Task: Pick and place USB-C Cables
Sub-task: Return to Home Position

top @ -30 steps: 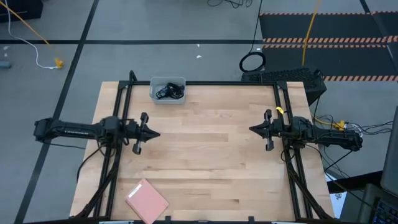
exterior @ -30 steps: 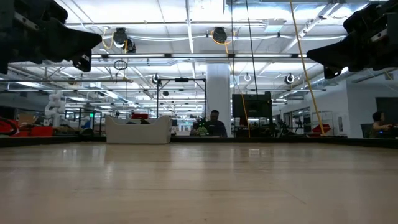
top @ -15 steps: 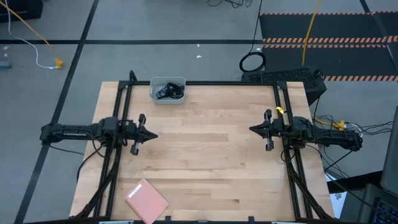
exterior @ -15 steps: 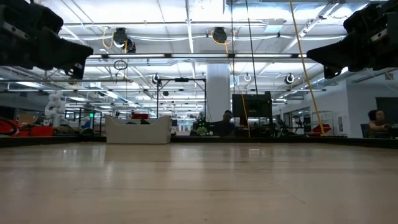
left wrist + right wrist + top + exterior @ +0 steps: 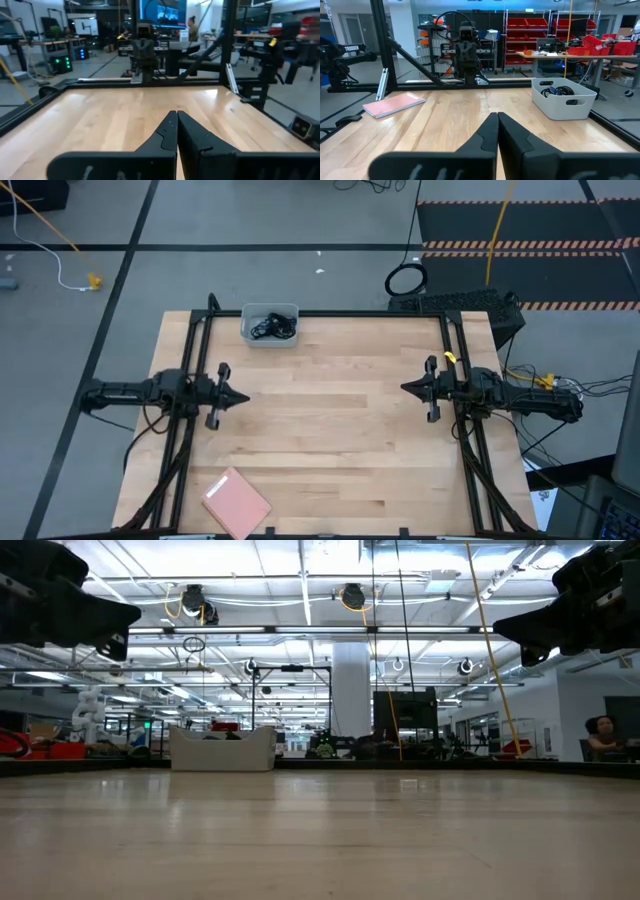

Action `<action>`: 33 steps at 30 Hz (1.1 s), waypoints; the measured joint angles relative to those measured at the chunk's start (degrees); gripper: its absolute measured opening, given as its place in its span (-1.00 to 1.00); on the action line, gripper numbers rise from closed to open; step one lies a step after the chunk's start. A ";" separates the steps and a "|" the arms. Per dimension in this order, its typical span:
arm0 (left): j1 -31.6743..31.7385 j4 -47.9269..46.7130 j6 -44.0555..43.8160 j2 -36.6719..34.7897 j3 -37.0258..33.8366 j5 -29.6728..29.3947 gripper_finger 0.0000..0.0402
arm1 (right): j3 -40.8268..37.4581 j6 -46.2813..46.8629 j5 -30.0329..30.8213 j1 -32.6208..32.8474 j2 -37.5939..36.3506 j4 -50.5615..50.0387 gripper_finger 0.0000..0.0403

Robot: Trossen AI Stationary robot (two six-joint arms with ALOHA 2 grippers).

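1. The left claw (image 5: pixel 240 396) hangs above the 9 o'clock side of the surface (image 5: pixel 330 440). Its fingers are pressed together on nothing, and its wrist view shows the two tips meeting over bare wood.
2. The right claw (image 5: pixel 407 388) faces it from the 3 o'clock side. It is likewise pressed together and empty, pointing toward the centre.
3. The USB-C Cables (image 5: pixel 273 328) lie as a dark tangle inside the white bin (image 5: pixel 245 320) at the surface's 11 o'clock edge. That is roughly 1 o'clock from the left claw and well apart from both claws. I cannot count the separate strands.
4. A pink pad (image 5: pixel 236 502) rests near the 7 o'clock corner, clear of either arm.
5. No cable shows on the open wood, so the picking looks finished and only parking the arms remains.
6. To park well, keep both claws closed and draw each arm straight back toward its own side at a level height above the surface.
7. The left arm should avoid any swing toward 11 o'clock, where it could clip the bin's wall and spill the cables.
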 joint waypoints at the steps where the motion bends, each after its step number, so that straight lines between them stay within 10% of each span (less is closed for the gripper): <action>1: -0.44 -0.09 0.71 0.02 0.00 -0.14 -1.00 | 0.00 0.01 -0.01 -0.01 0.00 0.00 -1.00; 33: -1.36 -0.08 6.51 0.04 0.00 -2.60 -0.91 | -0.02 0.00 -0.10 -0.01 0.00 -0.01 -1.00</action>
